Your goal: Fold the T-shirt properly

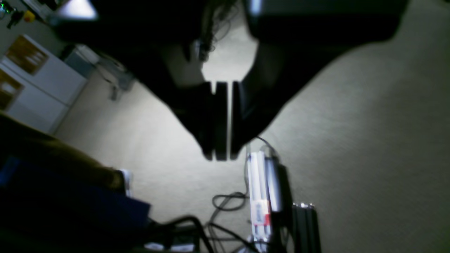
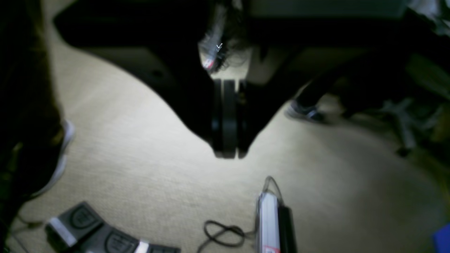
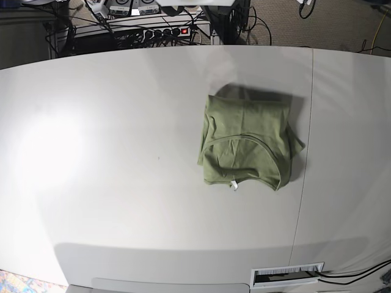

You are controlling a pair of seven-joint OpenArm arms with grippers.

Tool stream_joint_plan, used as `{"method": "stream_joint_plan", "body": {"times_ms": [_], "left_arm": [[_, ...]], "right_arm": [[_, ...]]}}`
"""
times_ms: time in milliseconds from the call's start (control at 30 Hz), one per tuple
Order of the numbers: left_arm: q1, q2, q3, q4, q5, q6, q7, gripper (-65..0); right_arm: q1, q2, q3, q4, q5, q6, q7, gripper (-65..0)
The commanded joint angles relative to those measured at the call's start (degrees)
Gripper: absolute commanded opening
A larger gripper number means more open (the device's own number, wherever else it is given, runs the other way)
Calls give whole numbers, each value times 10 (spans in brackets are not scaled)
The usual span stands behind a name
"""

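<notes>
Base view has the T-shirt [image 3: 247, 139] already folded into a compact bundle on the table [image 3: 110, 152], so we reckon we're basically done. Left gripper [image 1: 221, 156] and right gripper [image 2: 228, 154] are both clenched, holding nothing.

I see my left gripper [image 1: 222, 156] closed with a thin slit between its jaws, and my right gripper [image 2: 228, 154] pressed fully closed, both empty.
</notes>
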Motion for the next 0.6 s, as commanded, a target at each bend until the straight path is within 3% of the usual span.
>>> {"method": "stream_joint_plan", "body": {"times_ms": [0, 133, 267, 367, 400, 467, 567], "left_arm": [[0, 0, 8, -4, 7, 7, -10, -647], [-35, 30, 30, -40, 72, 50, -16, -647], [-53, 61, 31, -82, 106, 76, -47, -647], [-58, 78, 31, -108, 144, 96, -100, -647], [-59, 82, 31, -113, 160, 106, -111, -647], [-59, 90, 31, -118, 179, 124, -127, -647], [-60, 97, 31, -124, 185, 139, -127, -647]], "right_arm": [[11, 9, -16, -18, -15, 4, 26, -650], [90, 17, -95, -137, -82, 4, 136, -650], [164, 11, -159, -263, -88, 4, 243, -650], [209, -3, -195, -342, -93, 4, 272, -650], [221, -9, -208, -362, -94, -12, 274, -650], [237, -19, -230, -390, -94, -77, 275, -650], [239, -34, -261, -404, -93, -227, 279, -650]]}}
